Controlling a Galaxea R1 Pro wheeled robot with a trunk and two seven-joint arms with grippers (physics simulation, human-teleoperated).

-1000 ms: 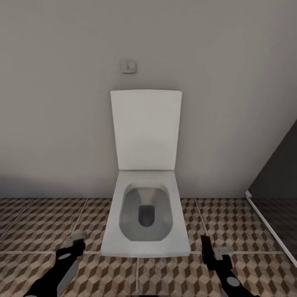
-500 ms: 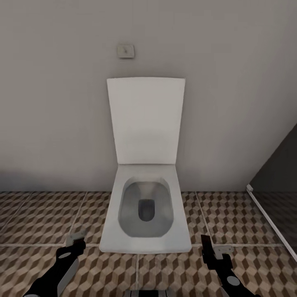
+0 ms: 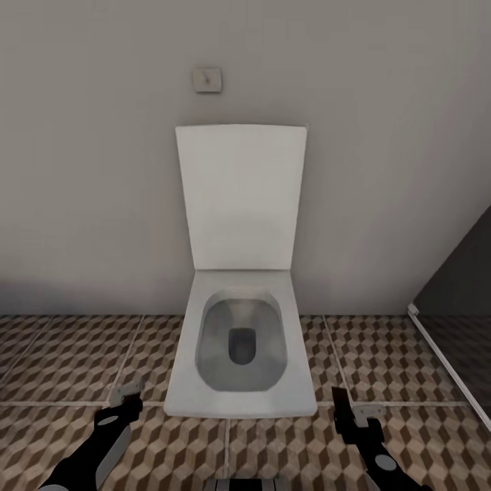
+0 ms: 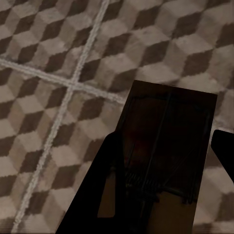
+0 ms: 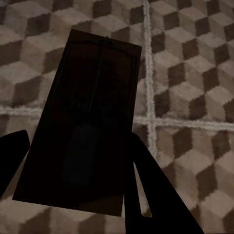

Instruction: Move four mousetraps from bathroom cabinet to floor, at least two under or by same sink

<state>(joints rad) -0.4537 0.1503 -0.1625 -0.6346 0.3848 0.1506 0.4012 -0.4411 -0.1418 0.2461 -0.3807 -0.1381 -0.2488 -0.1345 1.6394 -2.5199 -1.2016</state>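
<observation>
Each of my grippers holds one dark-brown mousetrap low over the bathroom floor (image 3: 61, 361), which has cube-patterned tiles. In the left wrist view my left gripper (image 4: 165, 170) is shut on a mousetrap (image 4: 170, 131), whose metal spring is visible. In the right wrist view my right gripper (image 5: 80, 170) is shut on another mousetrap (image 5: 87, 97). From the head view, the left gripper (image 3: 126, 402) and right gripper (image 3: 351, 416) sit at the bottom, either side of the toilet. The cabinet and the bathroom sink are out of view.
A white toilet (image 3: 239, 354) with its lid raised stands straight ahead against the grey wall, with a flush button (image 3: 206, 79) above it. A dark glass panel with a white floor rail (image 3: 450, 368) runs along the right. Tiled floor lies on both sides of the toilet.
The whole head view has shifted: the toilet and wall button sit higher and slightly larger, so the camera moved. Both grippers keep their hold and their place in the picture.
</observation>
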